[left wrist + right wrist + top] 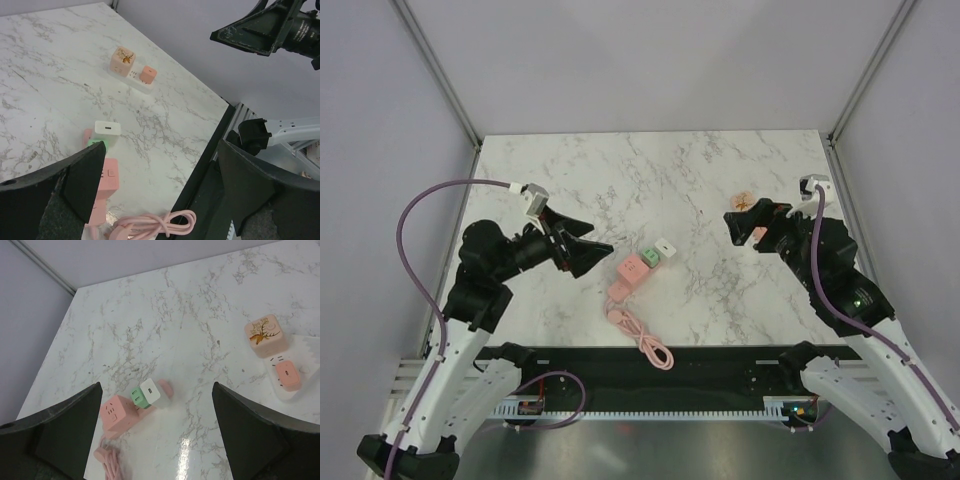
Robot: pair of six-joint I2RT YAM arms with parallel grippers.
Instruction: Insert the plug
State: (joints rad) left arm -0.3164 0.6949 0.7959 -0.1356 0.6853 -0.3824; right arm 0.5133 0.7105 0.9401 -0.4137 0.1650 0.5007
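Observation:
A pink power strip lies at the table's middle, with a pink cube, a green adapter and a white adapter on it. Its pink cable is coiled toward the near edge. A white strip at the right carries a pink deer-print cube and a small pink plug. My left gripper is open and empty, just left of the pink strip. My right gripper is open and empty, above the white strip, which it mostly hides in the top view.
The black rail runs along the table's near edge, and the pink cable's loop reaches onto it. Grey walls and frame posts bound the table at the back and sides.

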